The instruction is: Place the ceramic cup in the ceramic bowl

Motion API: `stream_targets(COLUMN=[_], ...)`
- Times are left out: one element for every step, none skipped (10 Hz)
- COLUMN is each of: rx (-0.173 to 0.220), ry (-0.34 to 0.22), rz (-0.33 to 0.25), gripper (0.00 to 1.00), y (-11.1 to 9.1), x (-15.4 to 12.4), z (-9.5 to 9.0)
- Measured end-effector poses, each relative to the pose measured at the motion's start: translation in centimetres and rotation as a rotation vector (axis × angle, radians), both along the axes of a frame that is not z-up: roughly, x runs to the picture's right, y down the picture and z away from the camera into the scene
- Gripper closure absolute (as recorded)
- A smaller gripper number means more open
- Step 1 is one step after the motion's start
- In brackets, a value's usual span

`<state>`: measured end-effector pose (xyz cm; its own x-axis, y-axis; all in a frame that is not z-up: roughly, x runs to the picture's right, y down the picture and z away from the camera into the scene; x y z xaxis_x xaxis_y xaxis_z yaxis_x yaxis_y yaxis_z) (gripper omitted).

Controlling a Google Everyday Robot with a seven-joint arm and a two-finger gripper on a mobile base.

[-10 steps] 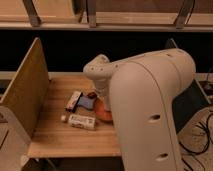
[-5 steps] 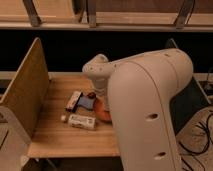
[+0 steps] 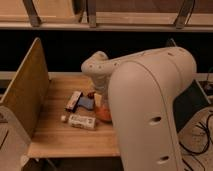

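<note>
Ceramic bowl (image 3: 103, 115) sits midway between the surface (image 3: 60, 137) edges, half hidden by the arm (image 3: 150, 100); the gripper (image 3: 97, 99) hangs low over its rim, open, the cup unreadable; probably the placing step.

no readable text on the packets, no legible labels, brands or numbers

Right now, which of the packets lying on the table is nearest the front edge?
The white packet, lying flat ahead of the dark one and the blue one. The gripper is hidden behind the arm, over the ceramic bowl.
</note>
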<state>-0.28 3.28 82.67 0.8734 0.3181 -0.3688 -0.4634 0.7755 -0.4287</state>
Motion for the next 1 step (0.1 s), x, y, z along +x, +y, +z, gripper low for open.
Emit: stream_targets(rx=[0.052], ry=[-0.006], rz=[-0.010], gripper=[0.20], y=[-1.96], x=[-0.31], z=[-1.19])
